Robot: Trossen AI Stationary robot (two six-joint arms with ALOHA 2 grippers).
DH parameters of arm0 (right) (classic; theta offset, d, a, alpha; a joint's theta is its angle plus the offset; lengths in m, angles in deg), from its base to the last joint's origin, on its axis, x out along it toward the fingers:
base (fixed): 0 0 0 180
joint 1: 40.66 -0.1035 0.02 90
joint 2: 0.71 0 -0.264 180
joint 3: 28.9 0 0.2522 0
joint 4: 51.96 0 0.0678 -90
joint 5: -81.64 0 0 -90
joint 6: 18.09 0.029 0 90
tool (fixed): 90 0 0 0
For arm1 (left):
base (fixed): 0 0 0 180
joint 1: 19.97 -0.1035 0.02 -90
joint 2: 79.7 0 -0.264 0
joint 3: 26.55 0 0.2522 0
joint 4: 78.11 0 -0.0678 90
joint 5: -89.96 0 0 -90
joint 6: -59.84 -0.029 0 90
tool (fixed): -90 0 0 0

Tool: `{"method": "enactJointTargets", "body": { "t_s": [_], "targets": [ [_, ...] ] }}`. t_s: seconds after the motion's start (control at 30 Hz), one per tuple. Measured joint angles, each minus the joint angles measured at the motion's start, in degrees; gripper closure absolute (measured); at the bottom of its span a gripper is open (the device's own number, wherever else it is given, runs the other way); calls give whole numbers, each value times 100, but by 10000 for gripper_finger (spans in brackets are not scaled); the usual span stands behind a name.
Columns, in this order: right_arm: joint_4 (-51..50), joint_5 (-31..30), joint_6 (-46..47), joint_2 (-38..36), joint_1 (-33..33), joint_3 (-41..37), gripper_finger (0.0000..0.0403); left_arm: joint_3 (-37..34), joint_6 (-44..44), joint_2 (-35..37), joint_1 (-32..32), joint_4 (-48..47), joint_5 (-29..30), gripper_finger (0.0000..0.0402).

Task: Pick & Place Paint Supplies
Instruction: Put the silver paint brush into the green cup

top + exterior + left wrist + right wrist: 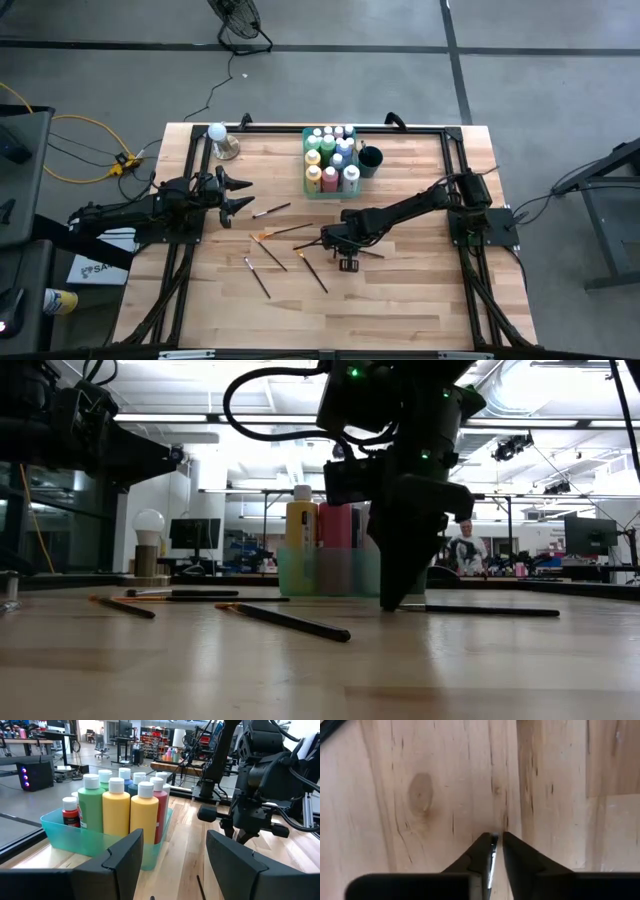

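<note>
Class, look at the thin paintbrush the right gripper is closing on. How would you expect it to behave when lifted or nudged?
The paintbrush looks like a thin straight stick, so probably stiff and light. Its handle seems round, so a nudge may roll it across the table. The right gripper pinches only a narrow sliver between its tips, so the brush might pivot or slip.

The counter (400, 300) is pale wood planks in a black frame. A green bin (330, 187) of bottles (314, 177) sits near its far edge, a dark cup (371, 160) just beside it. A bulb-topped object (219, 140) stands at the far left corner. Several brushes (272, 253) lie scattered around the middle.
</note>
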Motion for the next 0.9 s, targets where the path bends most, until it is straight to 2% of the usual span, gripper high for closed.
{"method": "enactJointTargets", "body": {
  "t_s": [0.17, 0.37, 0.47, 0.77, 0.9],
  "targets": [
    [-1, -11, 28, 2, 2, -4, 394, 0, 0, 0, -2, 0, 0, 190],
    [51, -13, 451, -32, 2, -20, 398, 0, 0, 1, -1, 0, 0, 190],
    [88, -207, 847, -170, -5, -47, 399, 0, 0, 1, 0, 0, 0, 190],
    [20, -1934, 1977, -1109, -12, -30, 399, 0, 0, 0, -2, 0, 2, 190],
    [-304, -3188, 2702, -1584, -128, -28, 399, 0, 0, 0, 0, 0, 2, 190]
  ]
}}
